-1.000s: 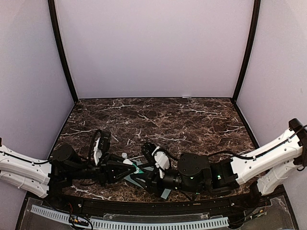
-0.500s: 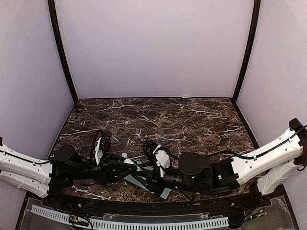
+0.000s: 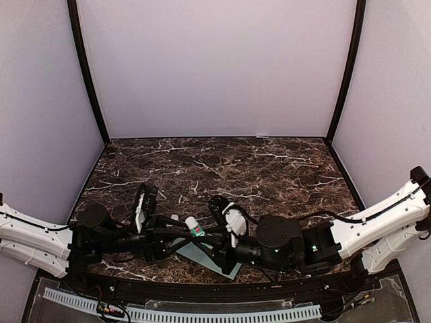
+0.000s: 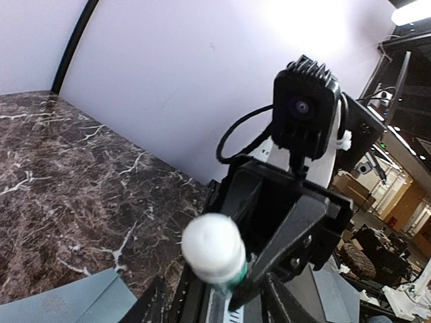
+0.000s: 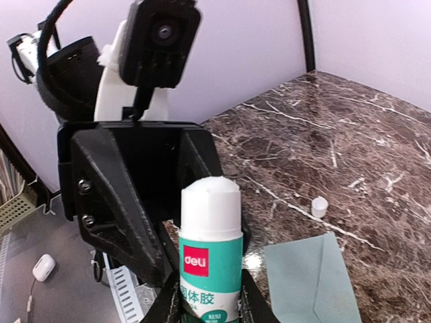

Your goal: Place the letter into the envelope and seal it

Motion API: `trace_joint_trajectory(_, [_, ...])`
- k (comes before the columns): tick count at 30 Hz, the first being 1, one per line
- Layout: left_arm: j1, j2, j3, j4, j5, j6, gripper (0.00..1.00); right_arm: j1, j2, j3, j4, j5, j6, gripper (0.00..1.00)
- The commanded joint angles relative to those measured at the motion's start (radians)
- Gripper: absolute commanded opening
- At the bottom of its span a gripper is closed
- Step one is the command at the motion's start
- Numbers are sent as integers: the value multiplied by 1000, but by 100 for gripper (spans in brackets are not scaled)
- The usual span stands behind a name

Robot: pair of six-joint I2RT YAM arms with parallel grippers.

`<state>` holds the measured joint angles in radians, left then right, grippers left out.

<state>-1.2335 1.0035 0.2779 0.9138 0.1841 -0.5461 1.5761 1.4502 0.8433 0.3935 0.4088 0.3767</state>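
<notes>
I think the sealing step is in hand: the capped glue stick (image 5: 211,235) stands between the 2 grippers. The right gripper (image 5: 205,306) is clamped on its base, while the left gripper (image 3: 182,237) has its jaws apart. The envelope (image 3: 205,257) lies flat on the table just below. Once uncapped, the glue tip must come down gently onto the flap.

Left gripper (image 4: 212,306) slack — right gripper (image 5: 207,308) clamped

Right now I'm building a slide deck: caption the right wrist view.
Right gripper grips a capped glue stick facing the left gripper, teal envelope flat on the table.
</notes>
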Motion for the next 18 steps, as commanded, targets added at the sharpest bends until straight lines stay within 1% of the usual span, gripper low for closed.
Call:
trace_joint_trajectory(1, [0, -52, 28, -210, -226, 79, 50, -13, -100, -58, -90, 179, 94, 0])
trace_joint_trajectory(2, [0, -67, 40, -293, -269, 86, 54, -18, -124, -77, -114, 201, 114, 0])
trace_joint_trajectory(3, [0, -80, 45, -336, -364, 94, 56, -23, -148, -93, -146, 219, 135, 0])
trace_joint_trajectory(4, [0, -85, 52, -401, -413, 97, 60, -29, -173, -111, -175, 231, 156, 0])
trace_joint_trajectory(5, [0, -89, 54, -430, -501, 99, 61, -38, -206, -132, -208, 235, 176, 0])
trace_joint_trajectory(6, [0, -91, 54, -484, -544, 97, 63, -46, -230, -146, -235, 237, 189, 0])
trace_joint_trajectory(7, [0, -87, 54, -506, -615, 91, 64, -53, -249, -159, -258, 238, 199, 0])
trace_joint_trajectory(9, [1, -68, 57, -564, -688, 82, 66, -65, -285, -178, -300, 231, 209, 0])
trace_joint_trajectory(12, [19, -6, 81, -652, -739, 59, 68, -76, -325, -201, -348, 221, 222, 0])
trace_joint_trajectory(14, [81, 70, 107, -688, -708, 45, 68, -78, -350, -215, -364, 216, 228, 0])
trace_joint_trajectory(15, [97, 126, 127, -692, -696, 43, 68, -77, -362, -223, -369, 212, 228, 0])
trace_joint_trajectory(18, [147, 230, 168, -680, -649, 50, 67, -77, -393, -244, -382, 203, 237, 0])
